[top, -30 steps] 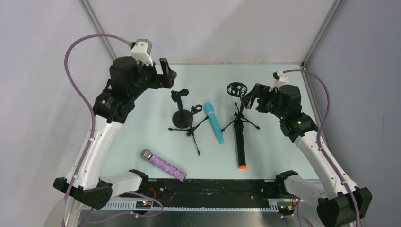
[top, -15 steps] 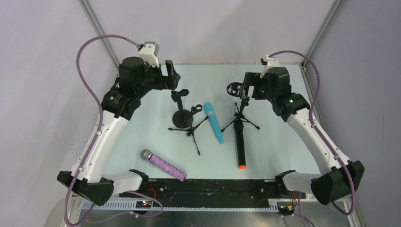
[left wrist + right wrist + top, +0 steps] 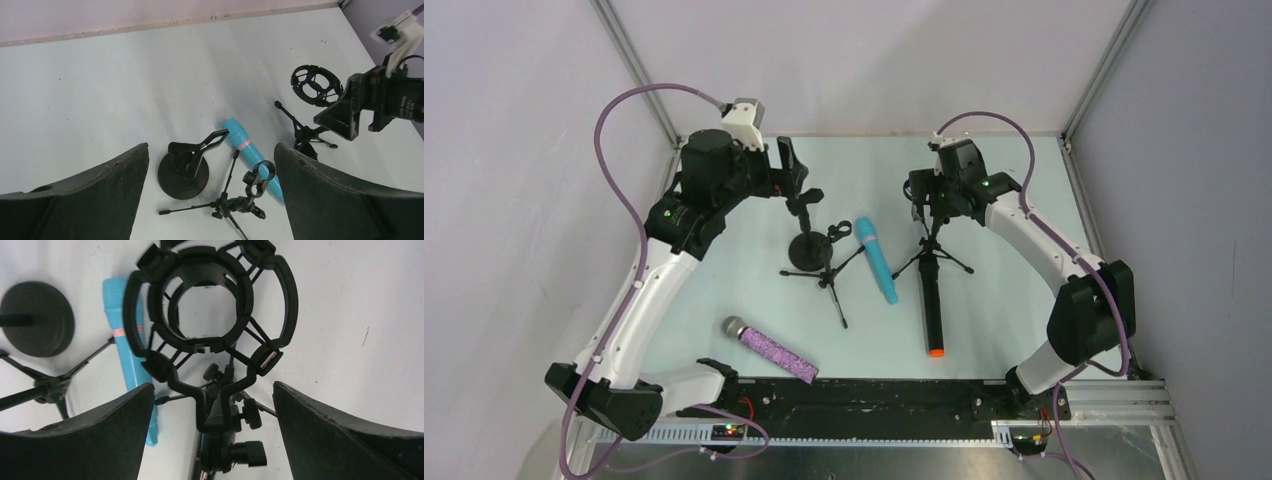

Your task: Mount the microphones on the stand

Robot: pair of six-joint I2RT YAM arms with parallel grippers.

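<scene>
Microphones (image 3: pixel 876 260) all lie loose on the worktop (image 3: pixel 724 270), none mounted yet; left claw (image 3: pixel 211 146) and right claw (image 3: pixel 212 385) both spread wide, empty.

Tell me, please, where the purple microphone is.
In the top view the purple microphone lies at the near edge of the table, left side, apart from the tripod stand and blue microphone.

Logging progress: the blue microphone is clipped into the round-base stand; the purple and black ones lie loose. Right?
No: the top view shows the blue microphone lying on the table near the round-base stand, unclipped. The purple microphone and black microphone do lie loose.
</scene>
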